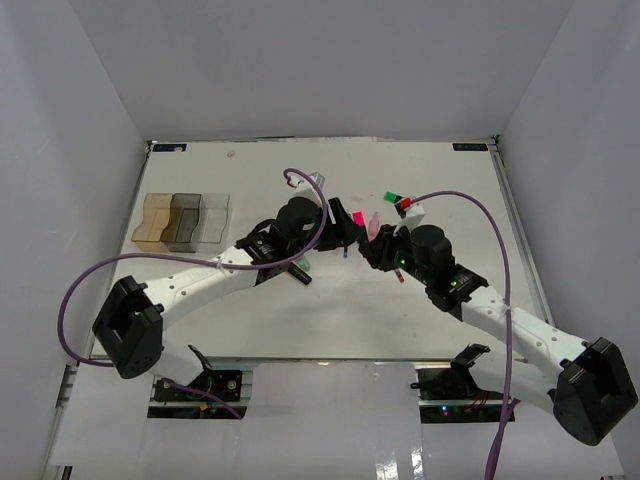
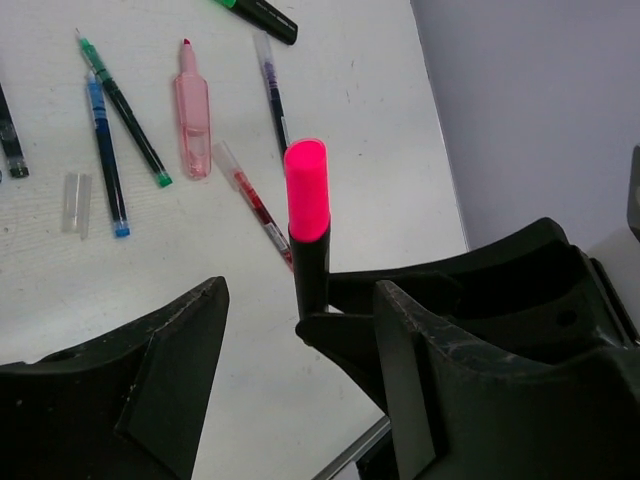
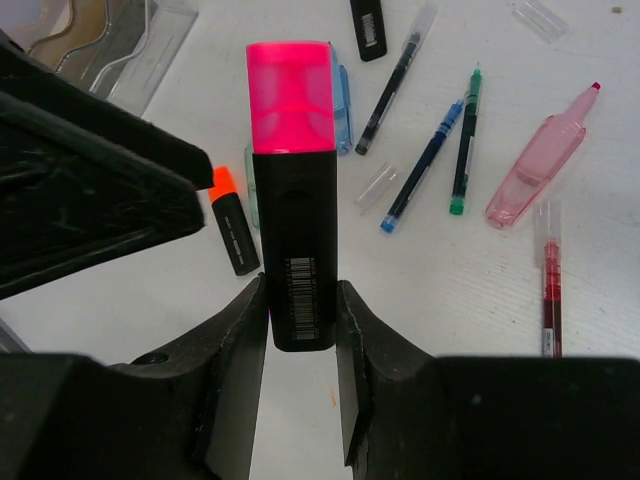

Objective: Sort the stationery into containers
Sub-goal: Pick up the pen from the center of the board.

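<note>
At the far left of the table sit the three joined containers, one amber, one grey and one clear. Mid-table, the left gripper is released, its jaws spread either side of the pink-capped highlighter with a gap on each side. That highlighter is upright, off the table and well apart from the containers. The right gripper is clenched on the lower end of its black barrel, beside the barcode. It looks light and rigid, with smooth plastic that may swivel when pinched at one end. The free barrel just below the cap is probably the best place for a second hold, across the flat faces. Loose on the table beneath lie one orange-capped highlighter, one blue pastel piece partly hidden behind the pink cap, and five thin pens: a black pen, a blue pen, a green pen, a red pen and a dark violet-blue pen. There is also one pink tapered highlighter.
</note>
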{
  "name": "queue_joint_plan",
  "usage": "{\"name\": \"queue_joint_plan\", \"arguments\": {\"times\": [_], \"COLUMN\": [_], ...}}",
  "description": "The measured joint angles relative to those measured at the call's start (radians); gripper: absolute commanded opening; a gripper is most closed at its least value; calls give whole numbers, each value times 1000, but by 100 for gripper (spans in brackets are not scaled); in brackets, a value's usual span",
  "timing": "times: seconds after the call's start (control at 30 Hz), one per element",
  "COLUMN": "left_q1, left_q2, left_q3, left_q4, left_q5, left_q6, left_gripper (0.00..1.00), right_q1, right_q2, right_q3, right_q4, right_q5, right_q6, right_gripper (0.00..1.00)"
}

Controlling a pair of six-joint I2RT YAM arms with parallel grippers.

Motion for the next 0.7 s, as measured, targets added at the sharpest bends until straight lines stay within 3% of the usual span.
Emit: {"name": "queue_joint_plan", "arguments": {"times": [0.4, 0.53, 0.63, 0.7], "left_q1": [-3, -7, -9, -9], "left_q2": [105, 119, 130, 132], "left_q3": [33, 35, 36, 36], "left_q4": [84, 100, 111, 118], "left_q5": [-40, -38, -35, -33], "left_q6": [-19, -23, -26, -26], "left_gripper": [56, 45, 31, 23], "right_q1": [9, 11, 11, 11], "right_q2": [-16, -17, -17, -16], "right_q3": [-19, -31, -37, -40], "right_q4": [61, 77, 79, 80], "right_q5": [-49, -55, -64, -65], "right_q6": [29, 32, 34, 37], "right_gripper": [22, 22, 23, 29]}}
